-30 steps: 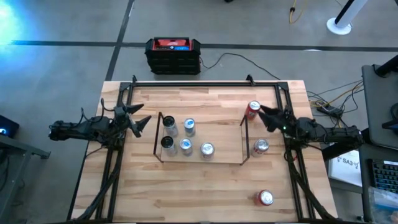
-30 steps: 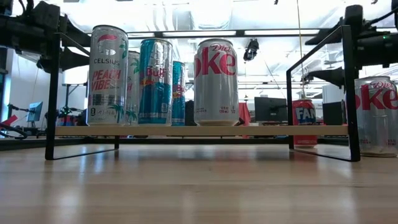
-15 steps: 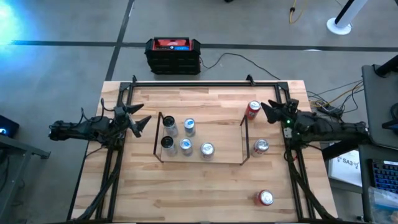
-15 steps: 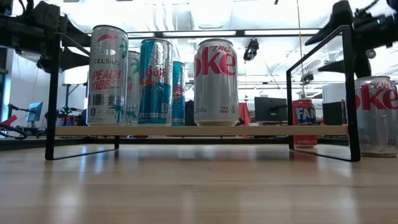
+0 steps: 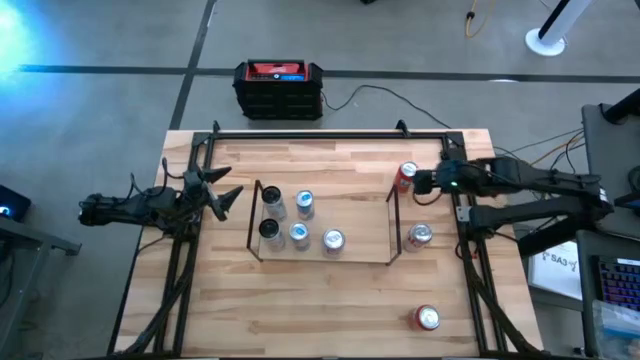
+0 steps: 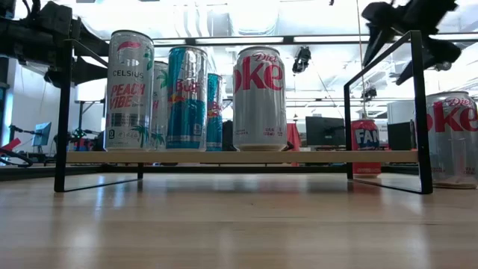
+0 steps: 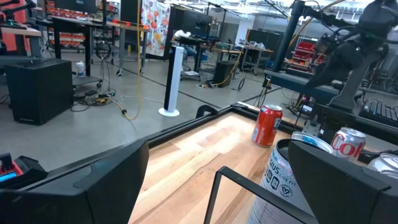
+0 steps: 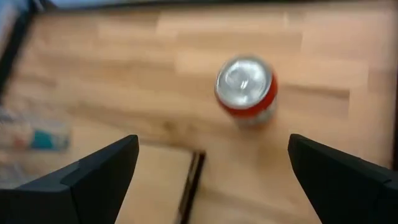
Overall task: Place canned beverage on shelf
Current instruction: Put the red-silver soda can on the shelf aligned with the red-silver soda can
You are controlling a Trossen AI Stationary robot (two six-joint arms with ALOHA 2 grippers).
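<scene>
The shelf [image 5: 360, 240] stands mid-table, its wood deck [image 6: 314, 157] carrying several upright cans [image 5: 299, 235] on its left half. A red can [image 5: 406, 176] stands on the table just past the shelf's far right corner. My right gripper [image 5: 420, 183] hovers above it, open and tilted downward; in the right wrist view the can [image 8: 245, 90] lies ahead of the spread fingers. My left gripper [image 5: 228, 196] waits open and level at the table's left edge, touching nothing.
A silver cola can [image 5: 420, 235] stands on the table right of the shelf, and another can [image 5: 427, 318] sits near the front right. A black tubular frame [image 5: 330, 132] rims the table. The shelf's right half has free deck.
My right gripper has risen a little near the red can, tipping from level to pointing downward; it has stayed open. No can has moved.
</scene>
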